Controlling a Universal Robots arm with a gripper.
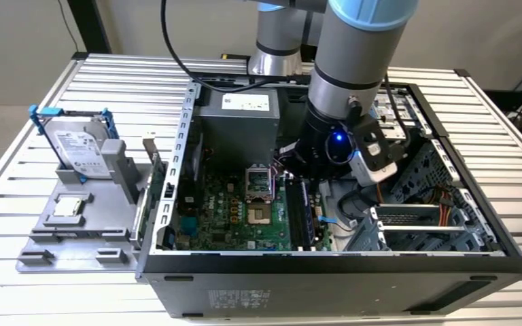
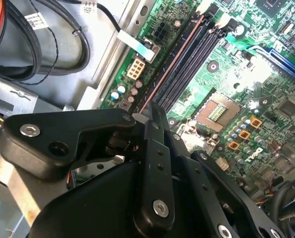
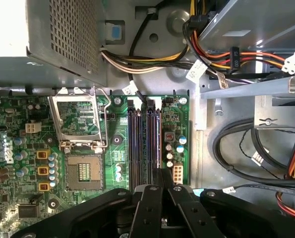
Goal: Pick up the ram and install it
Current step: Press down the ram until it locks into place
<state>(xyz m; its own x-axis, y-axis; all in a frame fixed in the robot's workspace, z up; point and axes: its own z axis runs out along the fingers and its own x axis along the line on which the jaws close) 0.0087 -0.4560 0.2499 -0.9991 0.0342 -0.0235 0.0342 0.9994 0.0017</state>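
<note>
The ram (image 1: 302,217) is a long dark stick standing on edge in the memory slots (image 3: 143,144) of the motherboard (image 1: 234,217), inside the open computer case (image 1: 334,268). My gripper (image 1: 288,178) is down inside the case, over the end of the stick farthest from the case's front wall. In both wrist views the black fingers (image 3: 162,173) come together at a narrow tip in line with the slots (image 2: 187,69). The gripper (image 2: 154,110) looks shut. I cannot tell whether the tip touches the stick.
On the exterior view's left, a grey holder (image 1: 79,238) carries a silver hard drive (image 1: 79,146) in a blue frame and a small square processor chip (image 1: 68,206). The open processor socket (image 3: 80,171), the power supply (image 1: 238,122) and cable bundles (image 3: 211,54) crowd around the slots.
</note>
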